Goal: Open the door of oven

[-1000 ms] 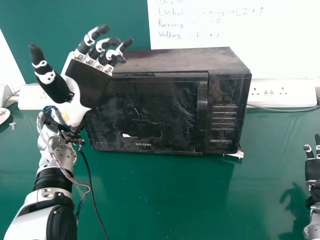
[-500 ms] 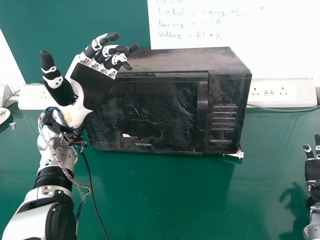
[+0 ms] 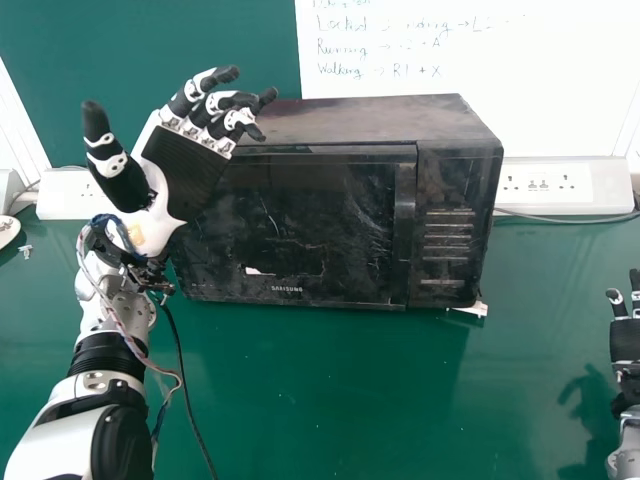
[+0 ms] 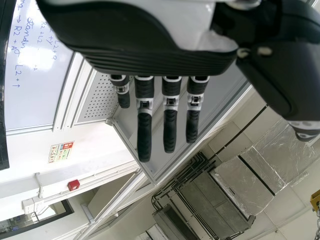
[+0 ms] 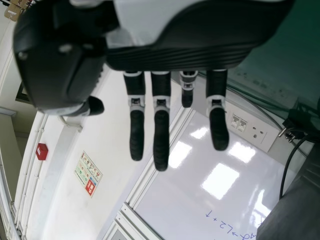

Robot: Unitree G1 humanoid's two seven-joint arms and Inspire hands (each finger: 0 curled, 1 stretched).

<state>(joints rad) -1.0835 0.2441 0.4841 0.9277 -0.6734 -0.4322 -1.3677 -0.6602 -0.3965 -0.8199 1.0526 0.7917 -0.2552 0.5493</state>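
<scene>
Extending across the head view: green bench (image 3: 330,400). Upright behind it: whiteboard (image 3: 560,90) with handwriting. Standing on the bench, toward the back: black microwave oven (image 3: 460,270), with door (image 3: 300,230) closed and vertical handle (image 3: 404,230) beside the right-hand front panel. Behind the oven, to its right: white socket strip (image 3: 610,185). Raised at the oven's left end: left hand (image 3: 180,175), released, fingers spread and slightly bent; contact with the oven not determinable. At the right edge, well apart from the oven: right hand (image 3: 627,342), released, fingers extended.
</scene>
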